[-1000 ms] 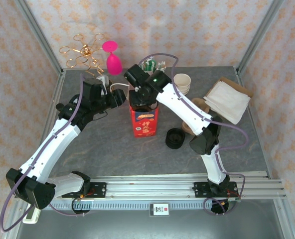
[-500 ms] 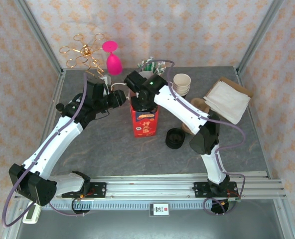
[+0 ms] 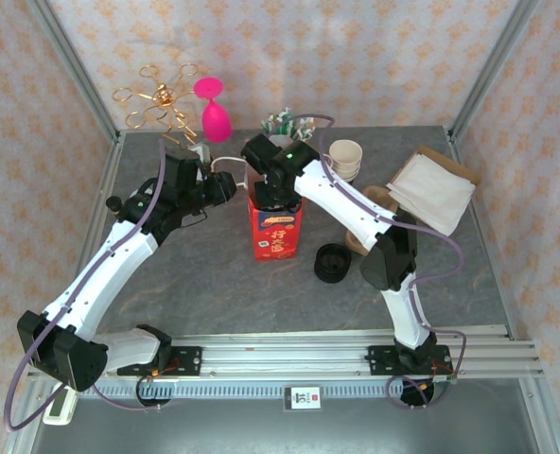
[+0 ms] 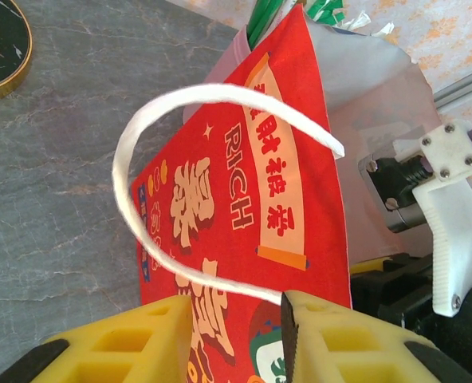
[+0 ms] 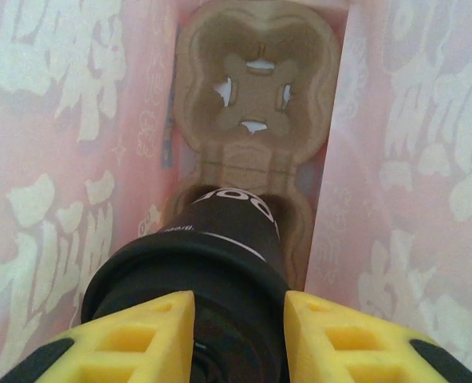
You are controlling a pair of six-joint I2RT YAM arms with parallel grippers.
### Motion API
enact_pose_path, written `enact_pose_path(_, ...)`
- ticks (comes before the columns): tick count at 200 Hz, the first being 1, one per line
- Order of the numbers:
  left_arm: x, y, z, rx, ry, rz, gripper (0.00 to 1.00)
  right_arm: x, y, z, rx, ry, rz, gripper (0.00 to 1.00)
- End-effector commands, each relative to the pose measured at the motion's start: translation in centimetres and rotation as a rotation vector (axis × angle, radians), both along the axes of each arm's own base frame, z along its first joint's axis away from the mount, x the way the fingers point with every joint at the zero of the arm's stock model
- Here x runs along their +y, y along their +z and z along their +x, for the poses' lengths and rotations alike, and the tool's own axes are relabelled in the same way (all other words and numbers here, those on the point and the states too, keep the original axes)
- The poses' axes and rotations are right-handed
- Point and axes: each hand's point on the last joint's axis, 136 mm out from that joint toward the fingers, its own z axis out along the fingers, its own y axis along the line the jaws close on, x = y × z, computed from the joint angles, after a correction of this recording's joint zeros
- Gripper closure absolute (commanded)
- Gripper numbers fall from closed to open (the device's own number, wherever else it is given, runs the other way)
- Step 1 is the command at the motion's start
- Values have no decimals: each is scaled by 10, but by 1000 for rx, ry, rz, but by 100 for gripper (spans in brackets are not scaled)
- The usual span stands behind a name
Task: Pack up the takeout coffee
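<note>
The red paper bag (image 3: 275, 232) stands upright mid-table. My right gripper (image 5: 240, 335) reaches down into it, shut on the takeout coffee (image 5: 220, 247), a dark cup with a black lid. The cup's base sits in the near hole of a brown cardboard carrier (image 5: 256, 96) on the bag's floor. My left gripper (image 4: 237, 335) is at the bag's upper left edge (image 3: 233, 186). Its jaws stand apart over the red face (image 4: 244, 207), and the white handle loop (image 4: 128, 152) ends against the right finger.
A stack of cream cups (image 3: 346, 158) stands behind the bag, black lids (image 3: 332, 263) lie to its right. Napkins in a flat box (image 3: 431, 189) sit far right. Straws (image 3: 285, 123), a pink glass (image 3: 214, 112) and a gold wire rack (image 3: 157, 102) line the back.
My left gripper's jaws have narrowed beside the bag's handle. The right wrist has settled a little lower and nearer over the bag's mouth with the cup.
</note>
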Motion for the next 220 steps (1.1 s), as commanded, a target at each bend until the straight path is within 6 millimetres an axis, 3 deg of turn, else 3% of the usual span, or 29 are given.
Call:
enact_pose_path(1, 5, 1, -5, -10, 15, 22, 64, -3, -3, 12, -32, -4, -23, 66)
enact_pose_path(48, 5, 4, -6, -17, 17, 18, 64, 2, 8, 16, -54, -2, 4, 67)
enact_pose_path(83, 6, 2, -5, -12, 19, 30, 64, 3, 27, 14, -72, -4, 36, 67)
enact_pose_path(165, 3, 3, -3, -17, 9, 16, 66, 11, 45, -16, -43, 35, 80, 71)
enact_pose_path(180, 4, 2, -4, -15, 11, 26, 71, 14, 41, -23, -25, 47, 78, 71)
enact_pose_path(220, 5, 1, -4, -14, 14, 29, 72, 15, 18, -30, 2, 61, 43, 72)
